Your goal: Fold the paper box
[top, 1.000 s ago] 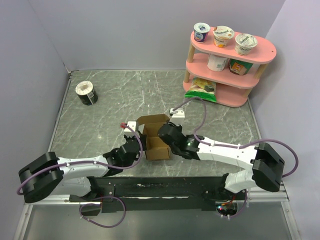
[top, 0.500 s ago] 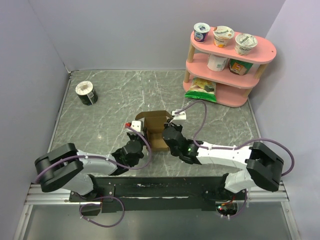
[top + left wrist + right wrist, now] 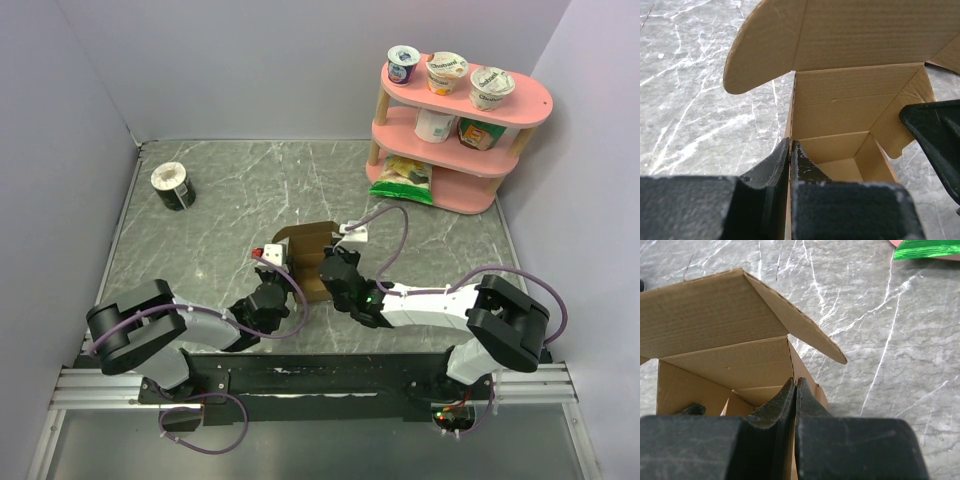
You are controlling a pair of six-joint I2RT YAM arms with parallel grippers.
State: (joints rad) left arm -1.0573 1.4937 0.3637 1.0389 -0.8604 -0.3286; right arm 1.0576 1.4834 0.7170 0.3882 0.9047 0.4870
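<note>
The paper box (image 3: 308, 250) is brown cardboard, partly formed, and stands open-topped in the middle of the table with its lid flap raised at the back. My left gripper (image 3: 790, 143) is shut on the box's left wall (image 3: 790, 110), one finger inside and one outside. My right gripper (image 3: 795, 381) is shut on the right wall (image 3: 807, 375) in the same way. In the top view the left gripper (image 3: 291, 277) and the right gripper (image 3: 326, 266) flank the box. The lid flap (image 3: 865, 30) arches over the cavity.
A round black-and-white tub (image 3: 173, 186) stands at the far left. A pink three-tier shelf (image 3: 530, 100) with yogurt cups is at the back right, with a green packet (image 3: 402, 176) at its foot. Pale grey walls close off three sides.
Both arms have swung inward and the box has moved a little away from the bases, now looking more upright and compact. Both grippers stay shut on its walls.
</note>
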